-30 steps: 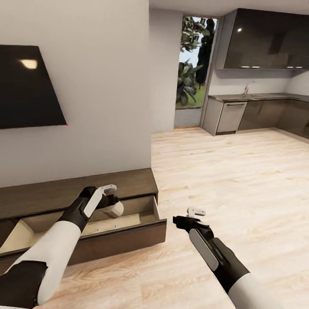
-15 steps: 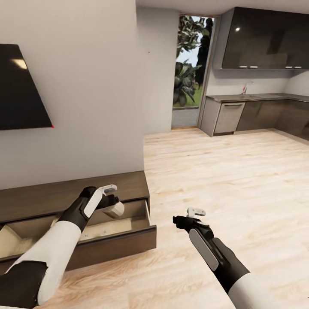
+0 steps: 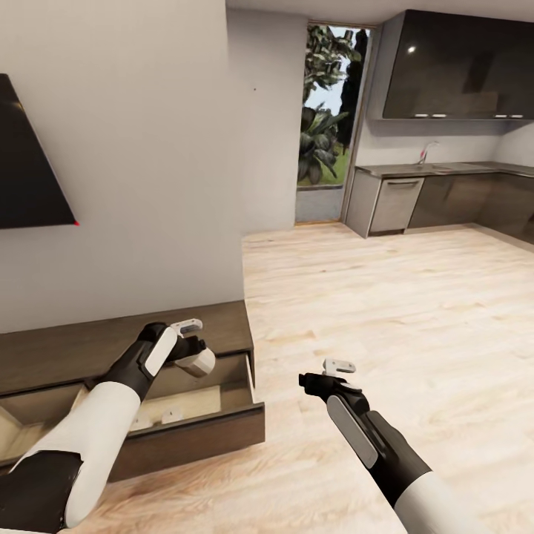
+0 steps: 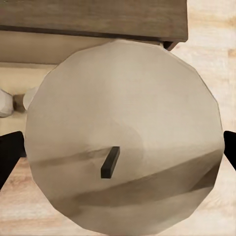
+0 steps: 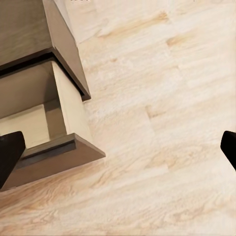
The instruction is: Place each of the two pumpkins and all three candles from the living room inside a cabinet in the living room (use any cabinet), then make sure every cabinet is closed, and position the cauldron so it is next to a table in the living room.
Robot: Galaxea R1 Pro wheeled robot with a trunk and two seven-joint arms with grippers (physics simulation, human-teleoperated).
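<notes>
My left gripper (image 3: 193,353) is shut on a cream candle (image 3: 199,363) and holds it over the right end of the open drawer (image 3: 185,437) of the dark-brown cabinet (image 3: 89,345). In the left wrist view the candle (image 4: 123,123) has its short dark wick facing the camera, with the dark fingertips (image 4: 10,157) at both of its sides. Two small pale stubby things (image 3: 172,415) lie on the drawer's pale floor; they look like candles. My right gripper (image 3: 322,373) hangs open over the wood floor, right of the drawer's corner (image 5: 73,147), holding nothing.
A black TV (image 3: 22,170) hangs on the wall above the cabinet. Light wood floor (image 3: 408,311) stretches to the right towards a kitchen with dark counters (image 3: 445,193) and a glass door (image 3: 326,126).
The whole picture has shifted: the cabinet and the TV sit further left, so the camera has moved. Both arms keep their pose, and the candle stays in the left gripper.
</notes>
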